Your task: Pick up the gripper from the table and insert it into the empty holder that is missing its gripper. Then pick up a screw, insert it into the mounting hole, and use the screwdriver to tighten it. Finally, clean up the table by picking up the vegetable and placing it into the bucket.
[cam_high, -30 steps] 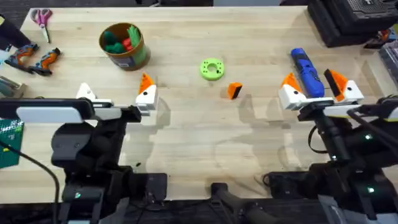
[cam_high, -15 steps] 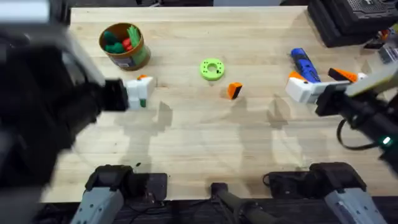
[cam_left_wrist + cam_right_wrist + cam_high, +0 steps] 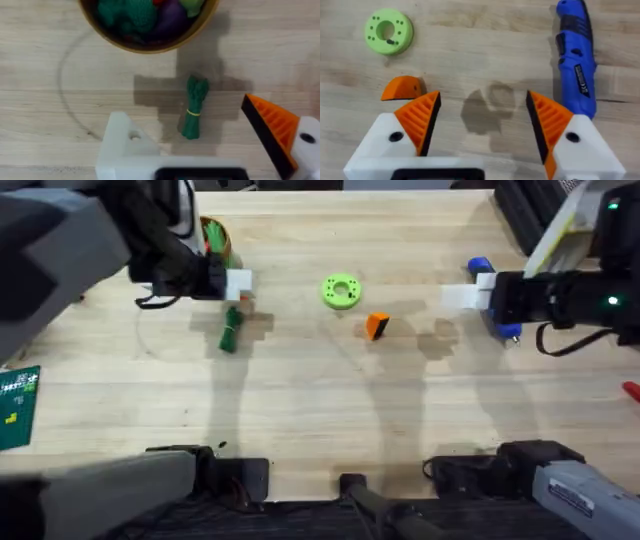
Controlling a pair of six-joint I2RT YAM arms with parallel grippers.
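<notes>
Orange gripper (image 3: pixel 376 326) lies loose mid-desk, not yet fitted, between the open, empty right claw (image 3: pixel 482 120) and left claw (image 3: pixel 200 145), whose holder (image 3: pixel 125 145) lacks its tip. Beyond, the vegetable (image 3: pixel 193 106) lies outside the bucket (image 3: pixel 150 35); the screwdriver (image 3: pixel 576 60) rests unused.

My left gripper (image 3: pixel 210 145) hangs spread above the table's far-left part, one finger bare white, while my right gripper (image 3: pixel 482 125) hovers spread toward the far-right edge.
</notes>
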